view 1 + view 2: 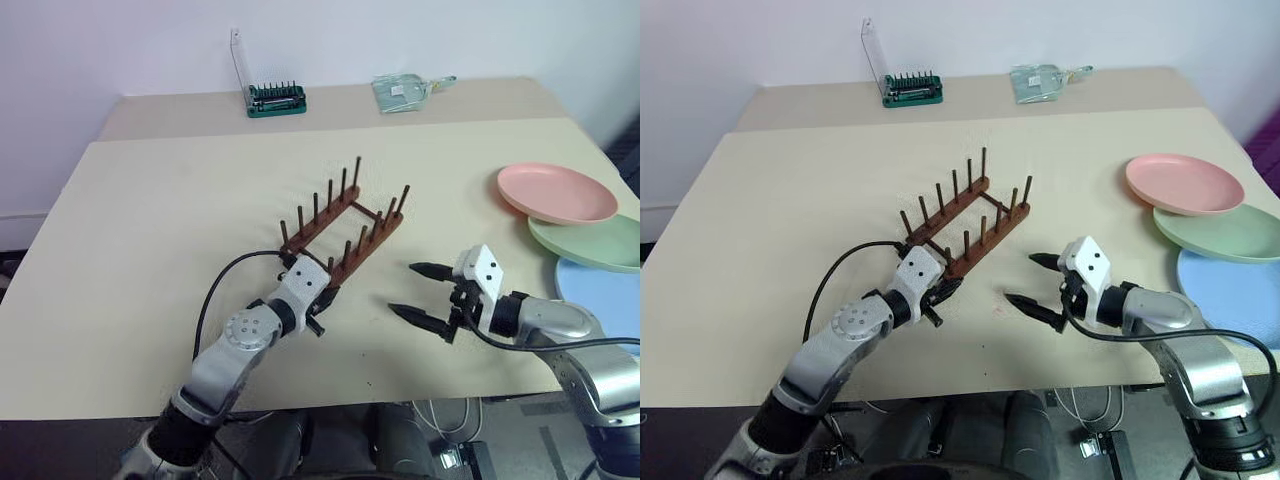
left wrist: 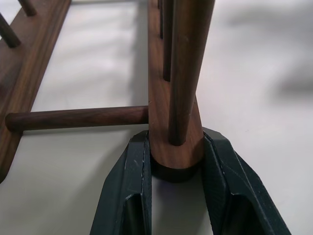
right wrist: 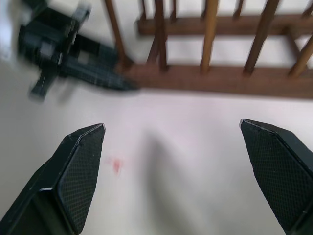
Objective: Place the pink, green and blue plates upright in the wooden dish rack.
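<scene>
Wooden dish rack (image 2: 173,142) rail end sits between left gripper (image 2: 176,161) jaws.

Left tool (image 2: 176,161) clamped shut on something, right tool (image 1: 420,292) spread wide

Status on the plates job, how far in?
Done: nothing; the rack holds no plates. In hand: left claw shut on the rack's near rail end; right claw open beside it. Left: pink, green and blue plates, overlapping on the table.

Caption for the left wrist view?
Left gripper shut on the near end of one rail of the wooden dish rack.
</scene>
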You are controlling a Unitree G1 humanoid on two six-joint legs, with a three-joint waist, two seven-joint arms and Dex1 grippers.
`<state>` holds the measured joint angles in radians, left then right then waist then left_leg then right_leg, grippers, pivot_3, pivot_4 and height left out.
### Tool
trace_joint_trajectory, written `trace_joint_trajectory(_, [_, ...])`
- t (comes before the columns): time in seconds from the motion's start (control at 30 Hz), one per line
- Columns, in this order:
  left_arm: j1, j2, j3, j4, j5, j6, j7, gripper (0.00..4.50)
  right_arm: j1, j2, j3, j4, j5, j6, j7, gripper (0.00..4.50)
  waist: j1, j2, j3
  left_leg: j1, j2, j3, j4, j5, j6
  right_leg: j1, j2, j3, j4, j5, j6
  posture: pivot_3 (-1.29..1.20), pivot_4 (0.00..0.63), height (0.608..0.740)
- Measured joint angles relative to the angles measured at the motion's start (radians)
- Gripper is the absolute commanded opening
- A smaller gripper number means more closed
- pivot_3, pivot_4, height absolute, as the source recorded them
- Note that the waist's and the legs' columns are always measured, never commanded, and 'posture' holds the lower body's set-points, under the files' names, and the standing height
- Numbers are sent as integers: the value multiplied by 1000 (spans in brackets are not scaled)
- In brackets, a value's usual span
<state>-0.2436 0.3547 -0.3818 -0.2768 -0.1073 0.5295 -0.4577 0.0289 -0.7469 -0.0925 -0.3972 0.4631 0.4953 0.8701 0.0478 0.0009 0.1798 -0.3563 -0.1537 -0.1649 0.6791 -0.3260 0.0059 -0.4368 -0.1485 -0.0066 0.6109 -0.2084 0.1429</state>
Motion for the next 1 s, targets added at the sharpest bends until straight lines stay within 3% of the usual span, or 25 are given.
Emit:
trace_joint_trajectory(0.2, [-253,49,-8,385,-19,-284,-371,760,92,1,-39,-20,-13,-33,-12,4500,17,0,0,-1,0,0,1,0,0,-1,0,0,-1,0,0,0,150,738])
trace_joint_trajectory(0.33, [-399,8,-30,638,-17,-450,-580,760,122,23,-51,-46,-30,-59,-52,4500,17,-1,0,-2,-1,0,1,-1,2,-1,-1,0,-1,1,2,0,150,738])
trace_joint_trajectory(0.5, [-500,-44,-31,844,-1,-591,-707,760,172,33,-83,-85,-38,-65,-97,4500,17,-1,0,-3,-1,0,1,-2,4,-1,-1,0,-5,1,2,0,150,738])
trace_joint_trajectory(0.73, [-575,-90,5,1010,33,-665,-726,4050,208,42,-115,-123,-45,-58,-141,4500,16,-1,0,-2,-2,0,2,-4,7,5,0,0,-14,6,8,0,150,738])
trace_joint_trajectory(0.77, [-574,-89,12,1010,33,-656,-718,4050,213,41,-127,-125,-45,-52,-146,4500,15,-1,0,-2,-2,0,2,-4,8,5,0,0,-14,6,8,0,150,738])
trace_joint_trajectory(0.9, [-514,-48,32,894,28,-579,-718,4091,225,22,-174,-126,-34,-18,-147,3292,5,0,0,-2,-2,0,1,-4,8,4,0,0,-14,6,8,0,150,738])
trace_joint_trajectory(0.93, [-476,-11,47,821,19,-531,-720,3642,228,20,-191,-126,-26,-9,-144,2679,-5,0,0,-2,-2,0,1,-4,8,4,0,0,-14,6,8,0,150,738])
trace_joint_trajectory(1.0, [-423,35,74,729,-1,-460,-718,3239,236,18,-204,-126,-23,5,-143,1687,-12,0,0,-1,-2,0,1,-4,8,4,0,1,-14,6,8,0,150,738])
